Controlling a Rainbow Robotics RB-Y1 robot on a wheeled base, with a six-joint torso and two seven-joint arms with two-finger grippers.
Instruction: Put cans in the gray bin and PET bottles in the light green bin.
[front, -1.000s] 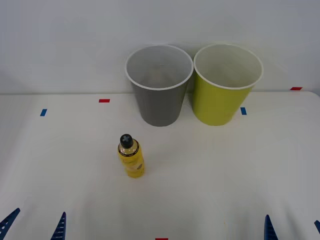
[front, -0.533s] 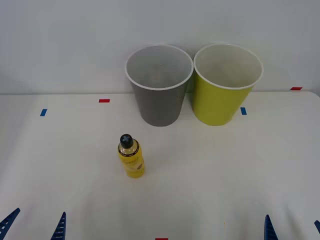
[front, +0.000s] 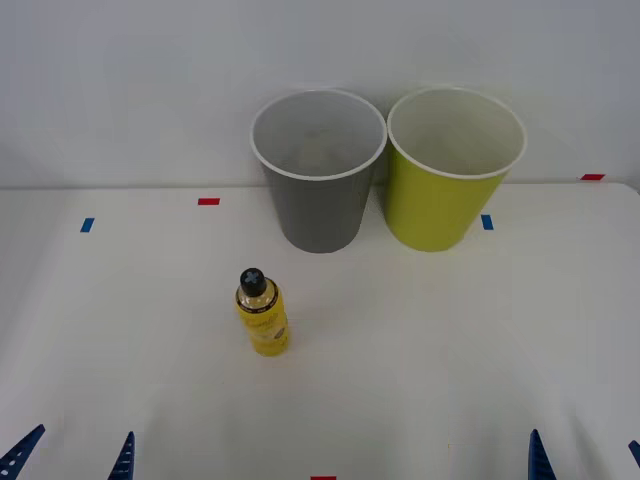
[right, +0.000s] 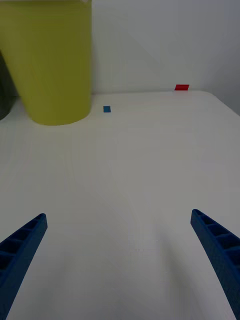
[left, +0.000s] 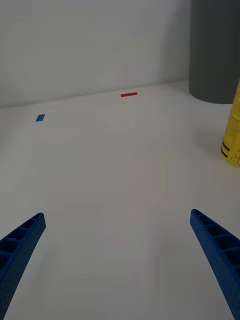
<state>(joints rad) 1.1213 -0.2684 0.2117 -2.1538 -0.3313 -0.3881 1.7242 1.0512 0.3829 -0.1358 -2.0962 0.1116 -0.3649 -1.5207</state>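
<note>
A small clear PET bottle (front: 262, 315) of yellow liquid, with a black cap and a yellow label, stands upright on the white table, left of centre; its side (left: 232, 135) shows in the left wrist view. Behind it stand the gray bin (front: 318, 195) and, to its right, the light green bin (front: 440, 195), side by side. Cans are out of view. My left gripper (front: 78, 460) is open at the near left edge, well short of the bottle. At the near right edge my right gripper (front: 586, 462) is open too, with nothing between its fingers.
Small red and blue tape marks (front: 208, 201) dot the table (front: 420, 340). A white wall rises just behind the bins. The right wrist view has the light green bin (right: 55, 65) ahead, and the left wrist view has the gray bin (left: 215, 50).
The left gripper's fingertips have sunk slightly toward the front view's lower edge. The bottle, the bins and the right gripper have not moved.
</note>
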